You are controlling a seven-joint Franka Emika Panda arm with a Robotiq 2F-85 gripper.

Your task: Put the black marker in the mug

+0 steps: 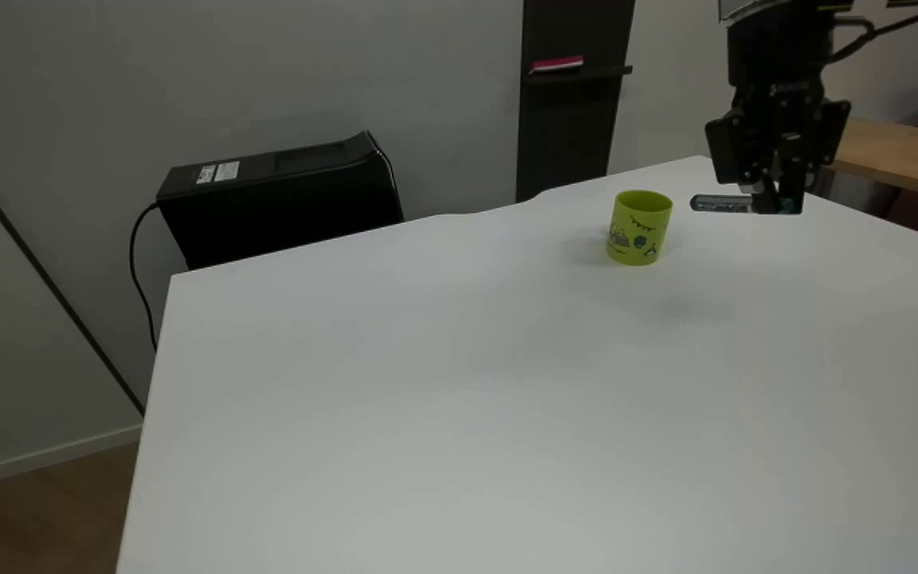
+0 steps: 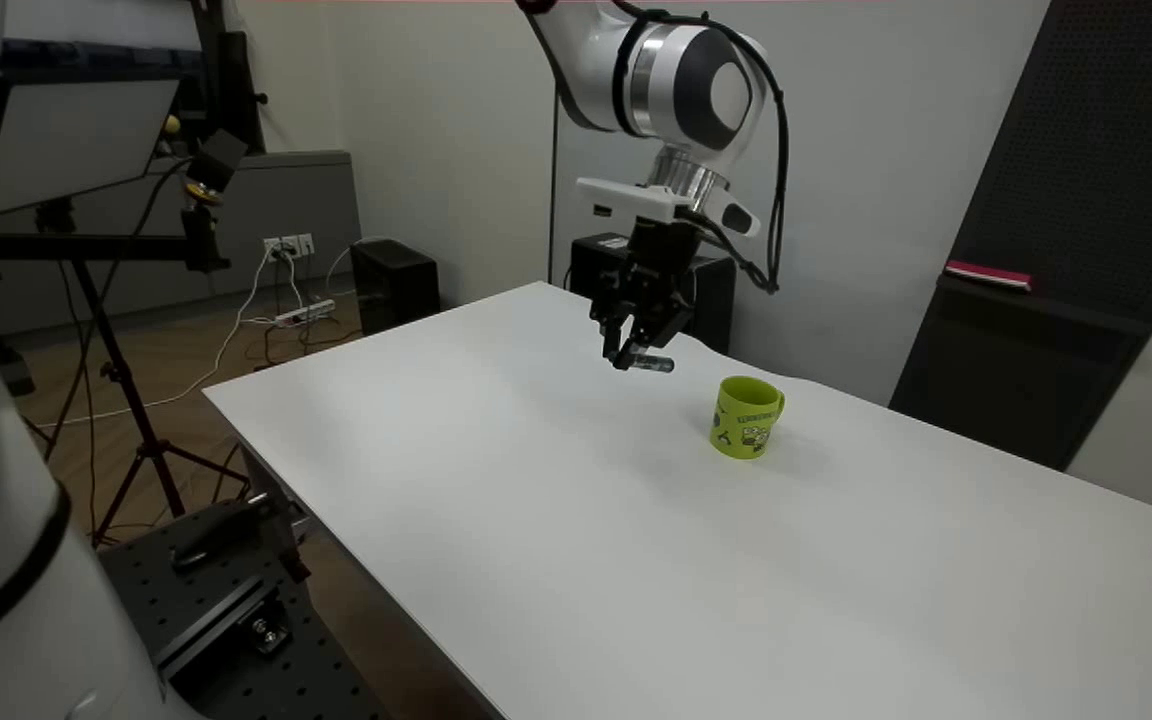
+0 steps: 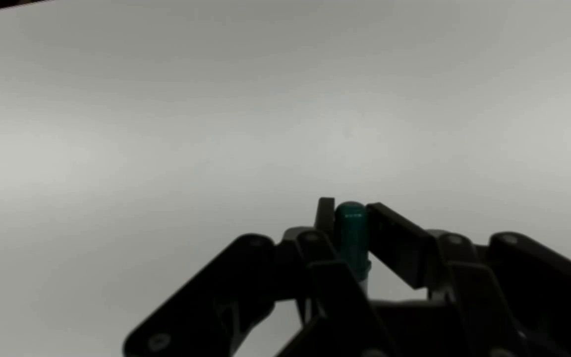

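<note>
Marker [image 1: 720, 204] lies nearly level in the tool [image 3: 350, 212], while the mug [image 1: 637, 231] has its mouth upward

The next move turns, I think, on one angle: the long axis of the marker against the mouth of the mug. In both exterior views the marker sticks out sideways from the tool, close to horizontal, and its free end points roughly toward the mug. The mug stands upright on the tabletop [image 1: 427, 399], near this free end but not touching it. The marker itself is in the air, above the tabletop.

The tool is closed around the marker; in the wrist view its fingers [image 3: 399, 243] sit one on each side of the greenish end [image 3: 352, 235]. The mug does not appear in that view.

By my judgement the picking is done, the step in hand is the carrying, and the placing is not yet made. The tool should come to the mug with the marker higher than the rim, and should turn so that the free end looks down. If the marker goes across without this tilt, it may push the side of the mug or come to lie over the rim.
</note>
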